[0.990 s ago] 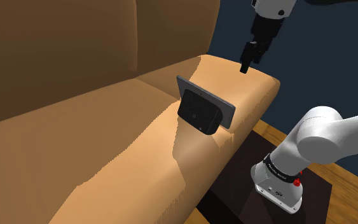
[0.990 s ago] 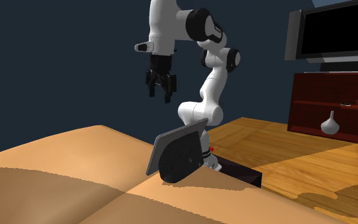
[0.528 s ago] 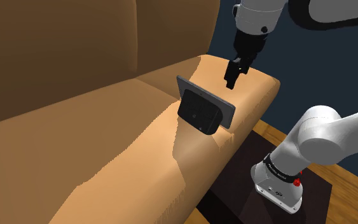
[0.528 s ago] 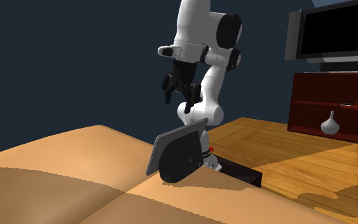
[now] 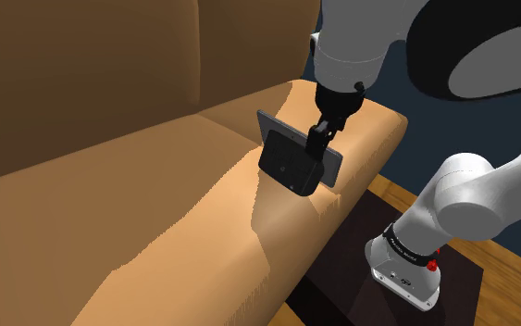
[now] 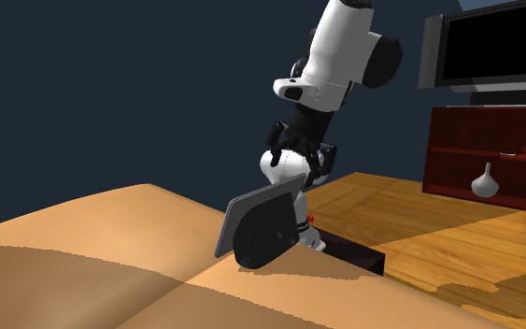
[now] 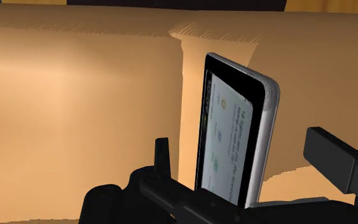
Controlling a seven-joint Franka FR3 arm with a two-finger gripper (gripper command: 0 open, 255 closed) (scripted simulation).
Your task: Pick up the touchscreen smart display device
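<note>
The smart display (image 5: 291,165) is a dark wedge-shaped body with a thin grey-edged screen, standing on the tan sofa seat (image 5: 156,213) close to its rounded end. In the second exterior view the smart display (image 6: 263,226) shows its back. My gripper (image 5: 316,146) has come down onto its upper edge and sits at the screen's top corner (image 6: 298,168). In the wrist view the lit screen (image 7: 229,143) stands edge-on between my gripper's (image 7: 244,154) fingers (image 7: 163,159), which are open and stand apart on both sides without touching it.
The sofa backrest (image 5: 110,65) rises behind the display and the seat's rounded end lies just beyond it. My base (image 5: 406,269) stands on a dark box beside the sofa. Across the wooden floor are a red cabinet (image 6: 490,154), a TV (image 6: 494,42) and a white vase (image 6: 483,182).
The arm has swung down and toward the display: the gripper, about a hand's length above it a second ago, now straddles its top edge. The display has not moved.
</note>
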